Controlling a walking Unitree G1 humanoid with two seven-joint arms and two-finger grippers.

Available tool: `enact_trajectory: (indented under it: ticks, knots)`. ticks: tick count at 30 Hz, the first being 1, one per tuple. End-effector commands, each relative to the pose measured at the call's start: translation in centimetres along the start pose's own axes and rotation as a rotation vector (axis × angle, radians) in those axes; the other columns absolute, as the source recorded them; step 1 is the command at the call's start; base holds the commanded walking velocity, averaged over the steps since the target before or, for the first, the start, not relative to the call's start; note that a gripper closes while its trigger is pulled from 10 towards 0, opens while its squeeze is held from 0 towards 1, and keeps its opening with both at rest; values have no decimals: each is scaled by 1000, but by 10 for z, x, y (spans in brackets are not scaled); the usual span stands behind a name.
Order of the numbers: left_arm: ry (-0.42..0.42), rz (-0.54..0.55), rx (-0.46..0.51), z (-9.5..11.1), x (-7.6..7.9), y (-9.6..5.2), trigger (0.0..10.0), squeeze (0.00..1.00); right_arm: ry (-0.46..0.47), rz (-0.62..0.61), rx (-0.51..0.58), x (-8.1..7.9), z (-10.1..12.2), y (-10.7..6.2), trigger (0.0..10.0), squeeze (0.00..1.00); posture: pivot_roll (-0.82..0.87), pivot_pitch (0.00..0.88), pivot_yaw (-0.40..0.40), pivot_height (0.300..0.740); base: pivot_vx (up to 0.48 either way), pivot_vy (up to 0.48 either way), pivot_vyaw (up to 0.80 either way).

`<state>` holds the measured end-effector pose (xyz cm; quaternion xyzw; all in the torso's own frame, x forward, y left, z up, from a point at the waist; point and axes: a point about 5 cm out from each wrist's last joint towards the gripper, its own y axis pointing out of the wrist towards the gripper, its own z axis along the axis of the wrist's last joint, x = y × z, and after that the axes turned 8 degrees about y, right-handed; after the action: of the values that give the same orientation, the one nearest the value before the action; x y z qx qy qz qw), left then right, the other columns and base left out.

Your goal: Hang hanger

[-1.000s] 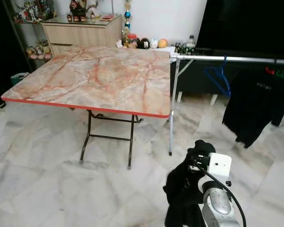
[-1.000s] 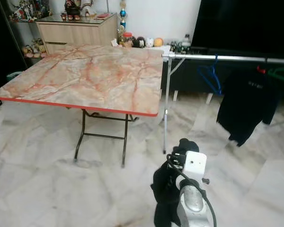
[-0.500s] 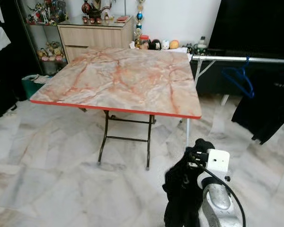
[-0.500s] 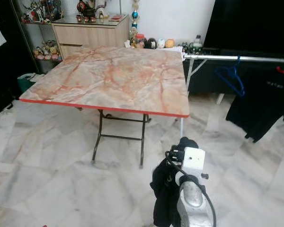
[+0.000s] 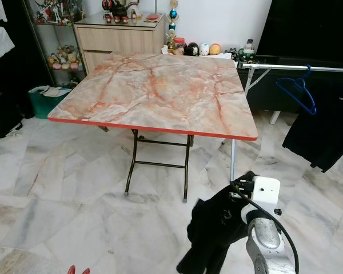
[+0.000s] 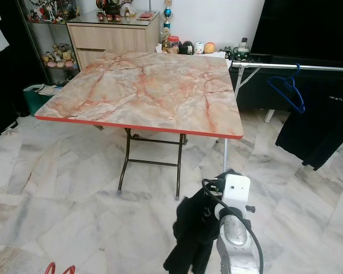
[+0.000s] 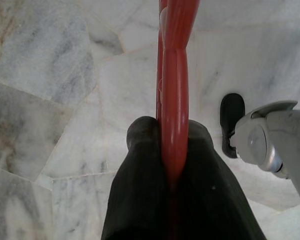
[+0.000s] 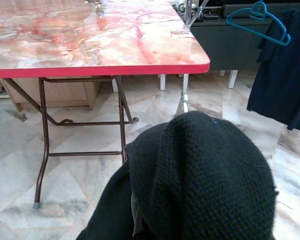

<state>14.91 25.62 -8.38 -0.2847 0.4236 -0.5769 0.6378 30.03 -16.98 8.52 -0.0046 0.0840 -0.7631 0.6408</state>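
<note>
Red hanger (image 7: 174, 100) clamped between left gripper (image 7: 165, 145) fingers, low at near left. Black garment (image 5: 214, 228) draped over right gripper (image 8: 200, 170); grip hidden, cannot tell. Marble table (image 5: 160, 91) ahead; rail (image 5: 297, 68) far right with blue hanger (image 5: 298, 91). Best to skirt the table, then hook squarely over bare rail.

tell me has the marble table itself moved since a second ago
No. The marble table keeps its place against the wooden cabinet behind it; the whole picture shifted, so the camera moved.
</note>
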Motion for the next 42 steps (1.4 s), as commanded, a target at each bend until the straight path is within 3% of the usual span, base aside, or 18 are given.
enact_trajectory:
  ticks: [1,6,14,19,42]
  knots:
    - [-15,-2,-4,-1,-1,0,10000,0,3,-4,39,-1,9,4,10000,0,75,0,20,740,0,0,0]
    - [-42,-5,-8,-1,-1,0,10000,0,-33,0,59,-2,12,5,10000,0,74,0,21,740,166,0,0]
    - [-61,3,-11,-2,-3,0,10000,0,-187,75,109,-11,17,4,10000,0,74,0,17,740,331,0,560]
    - [-68,-1,-11,-2,-3,0,10000,0,-131,55,105,-11,17,4,10000,0,69,0,22,740,339,0,160]
    - [-88,-6,-73,-21,-1,-3,10000,0,-184,69,169,-18,28,10,10000,0,73,0,12,740,349,0,0]
